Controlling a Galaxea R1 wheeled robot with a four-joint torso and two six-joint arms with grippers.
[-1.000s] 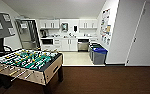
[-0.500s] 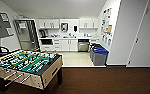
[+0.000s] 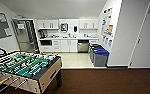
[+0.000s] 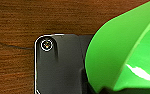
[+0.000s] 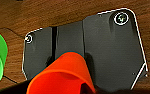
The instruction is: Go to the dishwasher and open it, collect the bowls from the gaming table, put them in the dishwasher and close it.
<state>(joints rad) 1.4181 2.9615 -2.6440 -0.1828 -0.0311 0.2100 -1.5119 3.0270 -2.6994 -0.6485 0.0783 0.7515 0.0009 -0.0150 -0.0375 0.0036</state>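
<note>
The gaming table [image 3: 26, 68], a green field with rods, stands at about eight o'clock in the head view on dark wood floor [image 3: 103, 81]. The dishwasher [image 3: 83, 46], a grey steel front under the kitchen surface [image 3: 68, 38], sits far off near twelve o'clock, closed, with two bins, one blue-lidded, toward one o'clock. A lime green bowl [image 4: 126, 55] shows large in the left wrist view, an orange-red bowl-like thing [image 5: 63, 75] in the right wrist view; whether either hand is pinching them I cannot tell.
</note>
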